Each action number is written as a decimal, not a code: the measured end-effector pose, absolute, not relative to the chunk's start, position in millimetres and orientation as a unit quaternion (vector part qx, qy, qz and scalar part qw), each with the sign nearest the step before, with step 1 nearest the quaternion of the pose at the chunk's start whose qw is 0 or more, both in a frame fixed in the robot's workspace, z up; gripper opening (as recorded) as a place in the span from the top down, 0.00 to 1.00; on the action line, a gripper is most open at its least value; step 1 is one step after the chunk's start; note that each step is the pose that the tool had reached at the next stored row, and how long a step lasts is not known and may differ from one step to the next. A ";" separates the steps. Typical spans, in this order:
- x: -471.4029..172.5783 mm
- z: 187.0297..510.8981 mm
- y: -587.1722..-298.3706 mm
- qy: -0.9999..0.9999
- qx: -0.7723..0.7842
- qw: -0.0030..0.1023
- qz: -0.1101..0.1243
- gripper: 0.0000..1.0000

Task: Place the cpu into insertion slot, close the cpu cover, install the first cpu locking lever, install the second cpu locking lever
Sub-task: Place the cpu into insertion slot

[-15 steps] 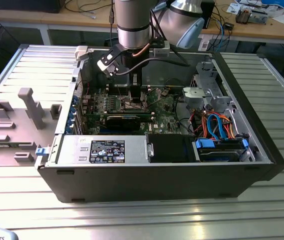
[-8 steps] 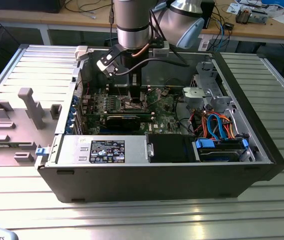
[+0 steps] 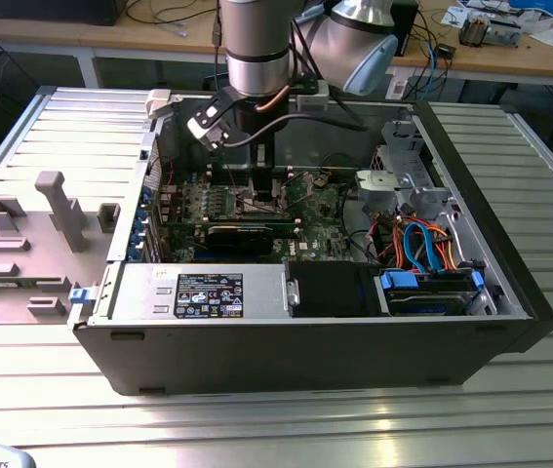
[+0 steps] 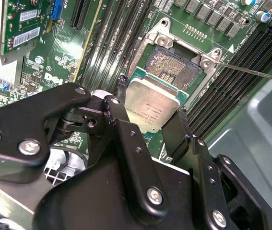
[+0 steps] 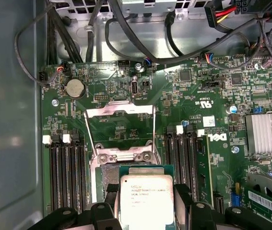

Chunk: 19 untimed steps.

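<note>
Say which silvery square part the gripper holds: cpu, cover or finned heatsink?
The cpu: the gripper clamps its edges over the insertion slot. The cpu cover is flipped open; the heatsink sits on the board.

I get glare off the ribbed worktop. The cpu washes out white in the first wrist view.

Silver-grey arm with a black linkage gripper

The arm is a smooth metallic cylinder with a darker band. A black cable and what looks like a copper-coloured cable loop beside it, near a white box. The gripper has matte black bar-shaped fingers pinned with round silver screws.
</note>
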State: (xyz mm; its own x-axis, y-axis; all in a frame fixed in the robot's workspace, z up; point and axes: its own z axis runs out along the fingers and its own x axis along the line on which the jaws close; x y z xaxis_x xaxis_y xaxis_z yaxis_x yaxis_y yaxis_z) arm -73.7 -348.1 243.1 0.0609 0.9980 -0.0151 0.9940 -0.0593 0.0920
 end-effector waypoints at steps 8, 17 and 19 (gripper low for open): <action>-76.0 242.2 -347.9 0.685 0.727 0.039 0.026 0.46; -77.7 241.5 -347.7 0.685 0.727 0.039 0.026 0.46; -78.0 241.3 -347.7 0.685 0.727 0.039 0.026 0.46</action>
